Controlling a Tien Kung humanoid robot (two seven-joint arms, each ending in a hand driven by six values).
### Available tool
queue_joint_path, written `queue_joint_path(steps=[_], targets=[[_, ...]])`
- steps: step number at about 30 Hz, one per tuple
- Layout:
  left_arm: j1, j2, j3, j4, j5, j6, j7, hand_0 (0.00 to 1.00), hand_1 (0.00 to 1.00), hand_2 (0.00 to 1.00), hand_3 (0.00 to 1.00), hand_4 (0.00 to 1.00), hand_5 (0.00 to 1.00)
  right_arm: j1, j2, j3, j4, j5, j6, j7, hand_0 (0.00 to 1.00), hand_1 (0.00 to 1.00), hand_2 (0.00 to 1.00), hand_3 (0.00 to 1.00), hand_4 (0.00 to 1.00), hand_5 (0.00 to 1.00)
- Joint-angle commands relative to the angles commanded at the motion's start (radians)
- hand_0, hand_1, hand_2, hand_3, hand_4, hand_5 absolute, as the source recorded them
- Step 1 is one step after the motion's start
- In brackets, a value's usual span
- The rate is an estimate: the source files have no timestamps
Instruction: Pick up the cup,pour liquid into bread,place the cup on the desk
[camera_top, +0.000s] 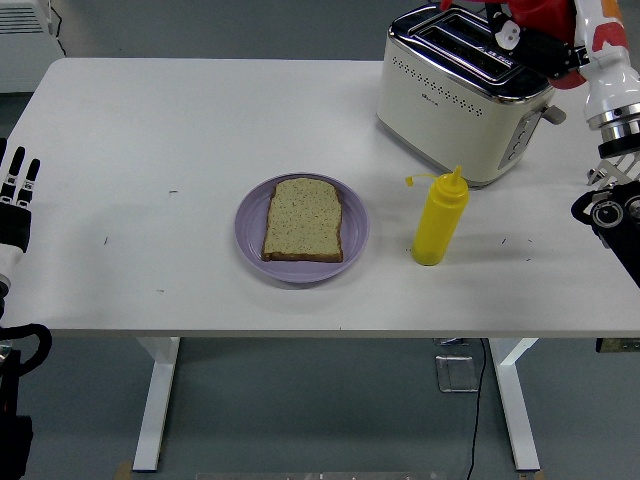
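Note:
A slice of seeded bread (303, 220) lies on a purple plate (248, 215) at the table's middle. My right hand (535, 45) is raised at the top right corner, above the toaster's far end, shut on a red squeeze bottle (540, 12). Most of that bottle is cut off by the picture's top edge, and its nozzle is hidden. That bottle is the cup. At the left edge my left hand (15, 195) rests with straight fingers and holds nothing.
A yellow squeeze bottle (439, 220) stands upright right of the plate. Behind it sits a cream and chrome toaster (450, 100). The white table (150, 130) stretches bare to the left, and its front edge runs below the plate.

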Motion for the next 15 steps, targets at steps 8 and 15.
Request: queue_joint_path(steps=[8,15], targets=[[-0.002,0.001,0.001,0.0,-0.001,0.001,0.0,0.788,0.736,0.734,0.693,0.546,0.998,-0.111,0.007,0.106,-0.003,0.338,0.073,0.085,0.113,0.105,0.263,0.373,0.653,0.138],[-0.001,0.001,0.002,0.0,-0.001,0.002,0.0,0.788,0.736,0.735,0.693,0.546,0.998,-0.189,0.011,0.147,-0.027,0.637,0.08,0.11,0.112,0.106,0.259,0.373,0.647,0.138]])
